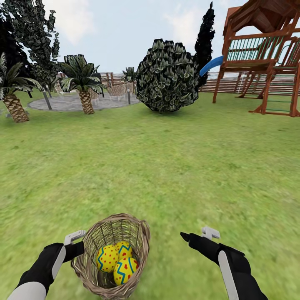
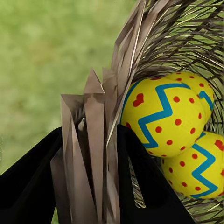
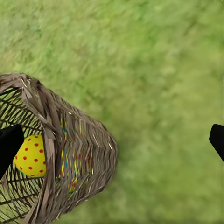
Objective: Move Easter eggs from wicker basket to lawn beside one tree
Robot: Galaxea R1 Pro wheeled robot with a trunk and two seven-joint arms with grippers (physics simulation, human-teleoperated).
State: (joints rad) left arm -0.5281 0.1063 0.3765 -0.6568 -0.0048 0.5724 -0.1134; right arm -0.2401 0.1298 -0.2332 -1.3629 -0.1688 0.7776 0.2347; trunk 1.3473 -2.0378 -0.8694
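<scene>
The brown wicker basket (image 1: 89, 271) is low in the head view, on or just above the lawn (image 1: 175, 166), with its mouth facing me. Three yellow Easter eggs with red dots and blue zigzags lie inside: one (image 1: 107, 257) at the left, one (image 1: 125, 270) in front, one (image 1: 124, 249) behind. My left gripper (image 1: 79, 250) is shut on the basket's rim (image 2: 93, 140), its black fingers either side of the twigs. My right gripper (image 1: 192, 238) hangs open over grass to the basket's right, holding nothing. A leafy tree (image 1: 33, 33) stands far back left.
Two short palms (image 1: 85, 83) (image 1: 12, 96) flank a paved circle (image 1: 71, 102) at the back left. A big round bush (image 1: 166, 77) and a dark conifer (image 1: 206, 37) stand mid-distance. A wooden playset (image 1: 262, 58) fills the back right. Open grass stretches between.
</scene>
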